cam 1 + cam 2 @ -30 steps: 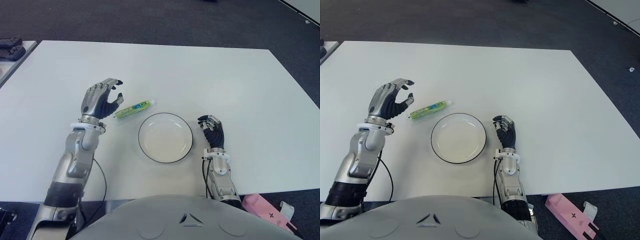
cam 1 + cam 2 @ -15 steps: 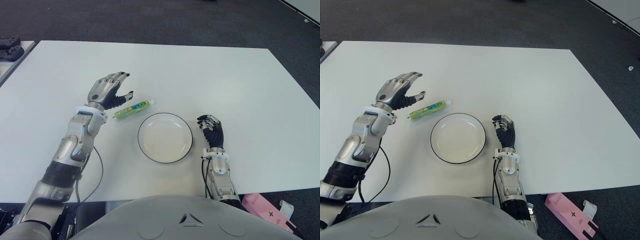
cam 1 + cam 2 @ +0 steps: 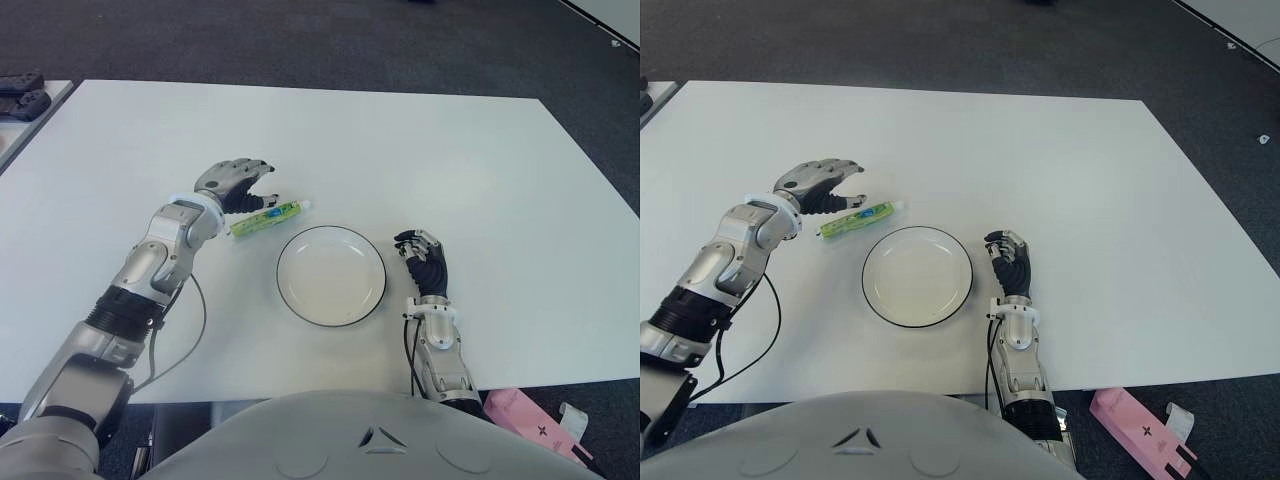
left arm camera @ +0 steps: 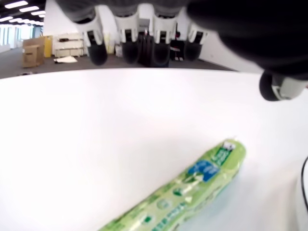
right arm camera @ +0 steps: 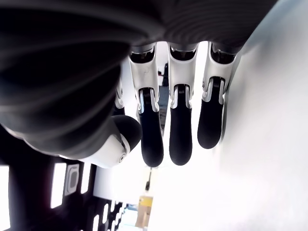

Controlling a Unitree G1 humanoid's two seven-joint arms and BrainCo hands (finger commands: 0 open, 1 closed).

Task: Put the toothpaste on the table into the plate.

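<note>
We see the toothpaste point(image 3: 264, 219), a green tube with a white cap, lying flat on the white table point(image 3: 420, 150). It sits at a slant just off the plate's point(image 3: 331, 275) far left edge, cap end pointing toward the table's far right, and it is not in the plate. The plate is white with a dark rim and holds nothing.

Our left hand point(image 3: 237, 183) hovers above the tube's crimped end, palm down. Its fingers point(image 4: 129, 33) are spread and reach out over the tube, with the thumb apart to one side; they hold nothing, and the left wrist view shows bare table between them and the tube.

Our right hand point(image 3: 424, 263) shows just to the right of the plate, near the table's front edge. Its fingers point(image 5: 180, 120) are loosely bent and close together, and they grasp nothing.

Off the table's front right corner a pink box point(image 3: 528, 423) lies on the dark floor.
</note>
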